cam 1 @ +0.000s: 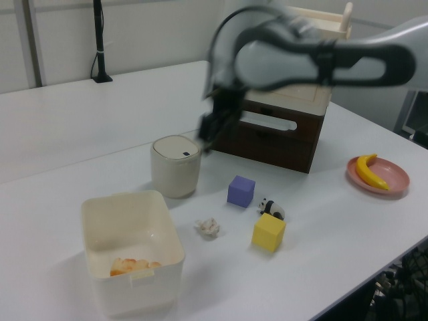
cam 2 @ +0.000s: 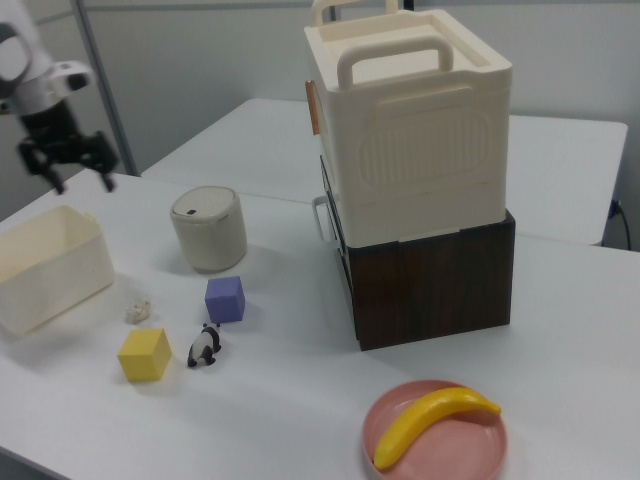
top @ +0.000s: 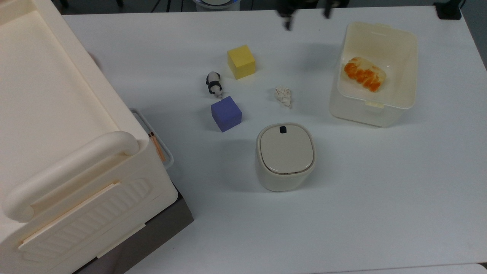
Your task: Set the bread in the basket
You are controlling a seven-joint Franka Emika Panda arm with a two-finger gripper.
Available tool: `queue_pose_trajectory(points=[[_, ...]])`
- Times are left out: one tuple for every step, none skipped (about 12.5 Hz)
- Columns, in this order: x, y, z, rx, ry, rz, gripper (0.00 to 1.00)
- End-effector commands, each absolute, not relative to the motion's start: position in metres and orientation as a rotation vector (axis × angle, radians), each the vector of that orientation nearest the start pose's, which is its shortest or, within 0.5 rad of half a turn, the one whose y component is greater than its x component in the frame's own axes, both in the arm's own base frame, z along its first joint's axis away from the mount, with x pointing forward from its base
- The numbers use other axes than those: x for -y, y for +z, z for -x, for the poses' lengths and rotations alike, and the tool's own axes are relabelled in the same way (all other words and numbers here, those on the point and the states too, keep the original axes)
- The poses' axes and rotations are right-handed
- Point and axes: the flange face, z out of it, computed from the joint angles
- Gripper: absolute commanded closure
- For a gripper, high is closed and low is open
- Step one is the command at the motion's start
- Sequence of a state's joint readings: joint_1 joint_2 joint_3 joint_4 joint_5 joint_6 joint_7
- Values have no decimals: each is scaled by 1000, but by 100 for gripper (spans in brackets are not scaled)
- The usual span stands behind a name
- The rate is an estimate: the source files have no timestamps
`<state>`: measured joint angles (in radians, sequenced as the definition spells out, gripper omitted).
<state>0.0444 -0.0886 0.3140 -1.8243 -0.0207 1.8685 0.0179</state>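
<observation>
Lying on the floor of the basket (top: pixel 374 101), orange-brown top up: the bread (top: pixel 364 74), toward the top view's left wall. Hanging empty above the table (top: pixel 342 198), well apart from the basket, fingers spread wide: the gripper (top: pixel 307 16), also at the right view's upper left (cam 2: pixel 70 165). Standing on the table in the top view, left of the basket: crumpled paper wad (top: pixel 283 95), lidded bin (top: pixel 285 156), yellow cube (top: pixel 241 61), purple cube (top: pixel 226 113), panda figure (top: pixel 214 84) between the two cubes. Resting on a pink plate (cam 2: pixel 435 432) in the right view: a banana (cam 2: pixel 430 420).
</observation>
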Motion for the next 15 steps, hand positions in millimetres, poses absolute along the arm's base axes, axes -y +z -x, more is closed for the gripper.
queue_pose_trajectory(points=[[-73,589,-522,192,-150,3236,0],[-53,587,-523,146,-140,3239,0],[-36,586,-525,104,-135,3246,0],[-19,585,-527,65,-130,3262,0],[-3,584,-529,36,-129,3284,0],[5,582,-530,19,-129,3283,0],[12,579,-532,18,-121,3285,0],[17,578,-533,36,-115,3285,0],[24,577,-533,33,-108,3284,0],[29,574,-535,10,-102,3279,0],[25,566,-540,4,-79,3280,0],[24,567,-541,-9,-85,3279,0],[23,573,-544,-33,-107,3277,0],[18,576,-549,-57,-121,3278,0],[15,576,-550,-64,-125,3279,0]])
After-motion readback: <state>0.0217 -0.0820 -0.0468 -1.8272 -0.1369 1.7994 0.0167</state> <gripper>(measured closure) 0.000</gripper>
